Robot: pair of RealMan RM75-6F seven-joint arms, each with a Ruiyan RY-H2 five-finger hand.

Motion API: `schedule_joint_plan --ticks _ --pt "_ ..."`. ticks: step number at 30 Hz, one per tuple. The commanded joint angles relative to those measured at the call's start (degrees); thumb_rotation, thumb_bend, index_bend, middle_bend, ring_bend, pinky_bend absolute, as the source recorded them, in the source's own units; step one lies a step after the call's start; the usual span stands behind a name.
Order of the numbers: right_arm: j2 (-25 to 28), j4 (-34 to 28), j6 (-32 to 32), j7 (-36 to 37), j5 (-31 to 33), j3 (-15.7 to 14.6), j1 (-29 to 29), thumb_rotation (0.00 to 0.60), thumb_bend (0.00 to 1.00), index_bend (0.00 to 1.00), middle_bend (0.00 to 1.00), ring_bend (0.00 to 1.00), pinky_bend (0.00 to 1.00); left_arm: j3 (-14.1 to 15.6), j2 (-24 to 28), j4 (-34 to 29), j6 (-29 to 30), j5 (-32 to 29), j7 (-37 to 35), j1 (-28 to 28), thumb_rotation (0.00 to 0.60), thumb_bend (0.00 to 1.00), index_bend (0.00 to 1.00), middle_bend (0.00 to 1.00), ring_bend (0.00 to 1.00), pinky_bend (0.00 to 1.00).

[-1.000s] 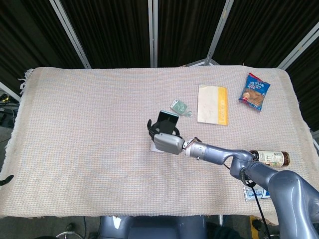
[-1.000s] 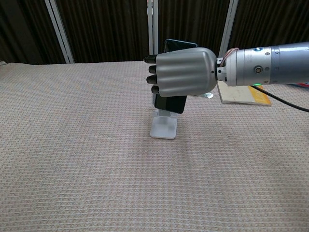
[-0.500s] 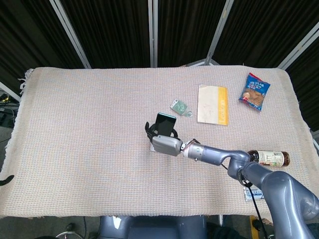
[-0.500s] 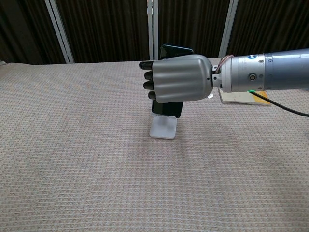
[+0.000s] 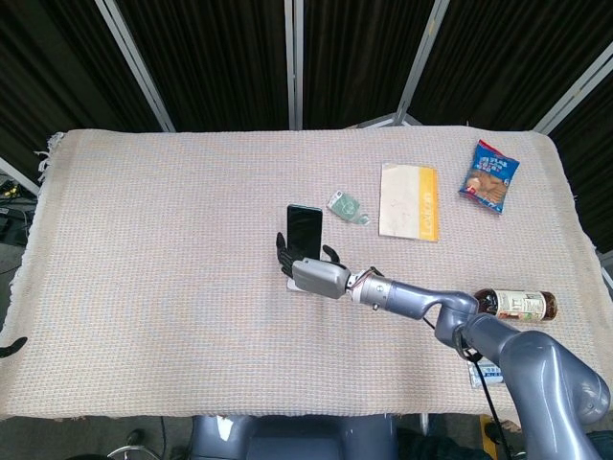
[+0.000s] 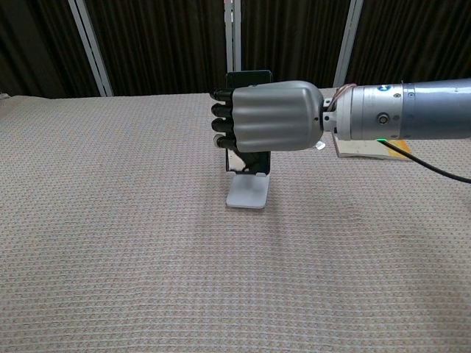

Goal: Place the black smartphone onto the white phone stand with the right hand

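Note:
The black smartphone (image 5: 305, 230) stands upright, its top edge (image 6: 248, 76) showing above my right hand (image 6: 268, 126). My right hand (image 5: 314, 273) is open around the phone's lower half, fingers (image 6: 221, 122) reaching past its left edge. The white phone stand (image 6: 248, 195) sits on the cloth directly under the phone, with its base in plain sight and its back mostly hidden behind the phone and hand. The phone's bottom edge is down at the stand's cradle; whether it rests there I cannot tell. My left hand shows only as fingertips at the left edge of the head view.
A white and yellow booklet (image 5: 410, 201), a small green packet (image 5: 344, 206) and a blue snack bag (image 5: 489, 176) lie behind and to the right. A bottle (image 5: 520, 305) lies near the right front edge. A woven cloth (image 5: 144, 249) covers the table.
My right hand has shifted left with the phone. The phone has turned from a rightward lean to upright and now sits lower over the stand.

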Motion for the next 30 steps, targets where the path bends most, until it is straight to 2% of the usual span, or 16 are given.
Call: schedule_joint_plan --ticks 1,9,16,20,23,26,28,29,30 --pt "0.26 -0.32 0.32 -0.01 0.15 -0.13 -0.23 0.6 0.15 0.25 0.26 0.23 0.22 0.01 0.02 -0.06 0.09 0.08 -0.01 0.03 0.6 0.0 0.0 0.0 0.0 0.0" --pt "2.36 -2.49 2.98 0.11 0.9 -0.26 -1.92 0.6 0.15 0.25 0.26 0.23 0.22 0.19 0.28 -0.58 0.69 0.83 -0.34 0.29 0.6 0.0 0.0 0.0 0.0 0.0" --pt "8.88 -9.26 12.27 2.84 3.96 0.56 -8.59 0.6 0.14 0.23 0.26 0.23 0.2 0.39 0.72 -0.84 0.91 1.81 -1.47 0.41 0.6 0.0 0.0 0.0 0.0 0.0" --pt "13.48 -14.91 20.6 7.85 9.32 1.23 -16.83 0.6 0.14 0.2 0.24 0.23 0.15 0.58 0.87 -0.93 1.45 2.97 -2.31 0.56 0.6 0.0 0.0 0.0 0.0 0.0" --pt "16.37 -19.99 24.26 10.97 13.9 1.3 -22.71 0.6 0.13 0.16 0.2 0.2 0.08 0.77 0.89 -0.9 2.19 4.17 -2.92 0.74 0.6 0.0 0.0 0.0 0.0 0.0" --pt "18.42 -25.55 26.8 15.42 19.49 1.03 -28.59 0.6 0.08 0.12 0.15 0.11 0.01 0.86 0.76 -0.78 3.36 5.56 -3.44 0.96 0.6 0.0 0.0 0.0 0.0 0.0" --pt "19.69 -29.97 28.13 19.16 23.45 0.51 -32.77 0.6 0.03 0.07 0.08 0.04 0.0 1.01 0.5 -0.53 4.1 6.71 -3.65 1.03 0.6 0.0 0.0 0.0 0.0 0.0" --pt "20.56 -33.81 28.9 23.1 28.25 -0.01 -36.82 0.6 0.01 0.04 0.04 0.01 0.0 1.25 0.28 -0.55 4.62 7.84 -3.59 1.04 0.6 0.0 0.0 0.0 0.0 0.0" --pt "21.66 -36.42 29.38 23.97 30.01 -0.5 -38.86 0.6 0.0 0.01 0.01 0.0 0.0 1.44 0.08 -0.43 5.08 8.5 -3.56 1.15 0.6 0.0 0.0 0.0 0.0 0.0"
